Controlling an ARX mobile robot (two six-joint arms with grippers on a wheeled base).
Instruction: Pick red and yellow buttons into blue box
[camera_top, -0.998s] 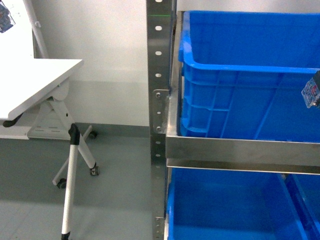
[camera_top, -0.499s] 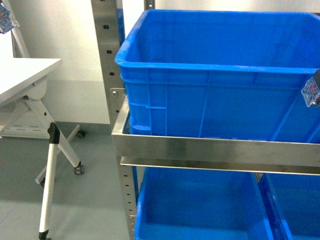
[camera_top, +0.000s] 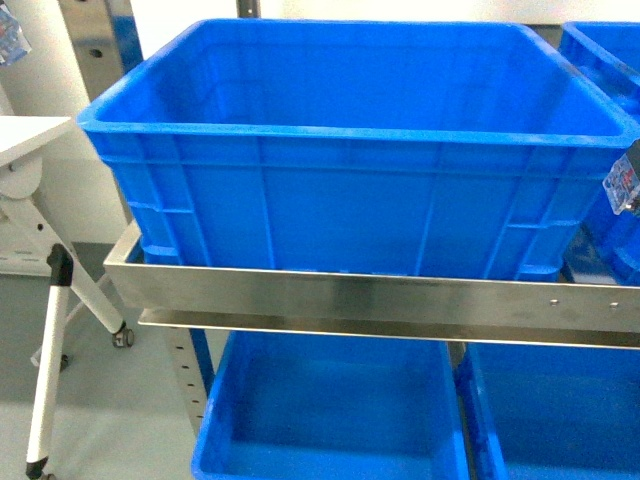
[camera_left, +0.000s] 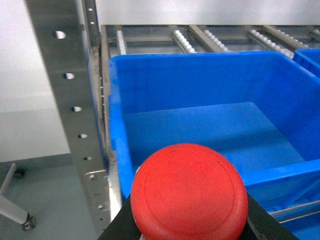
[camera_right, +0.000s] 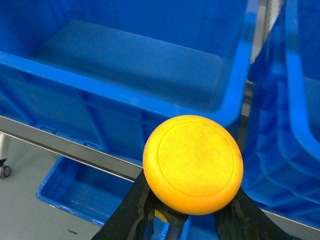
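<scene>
The red button (camera_left: 189, 192) and yellow button (camera_right: 193, 164), each clamped in its gripper, should be carried past the box (camera_top: 350, 130) rim at frame centre before release.

1. head view swings right: the blue box (camera_top: 360, 150), earlier cut off at the right edge, now sits nearly centred with both ends visible.
2. steel upright (camera_top: 100, 40) shifts from centre to far left.
3. white table (camera_top: 25, 135) slides mostly out of frame.
4. a neighbouring crate (camera_top: 605, 50) appears at right.
</scene>
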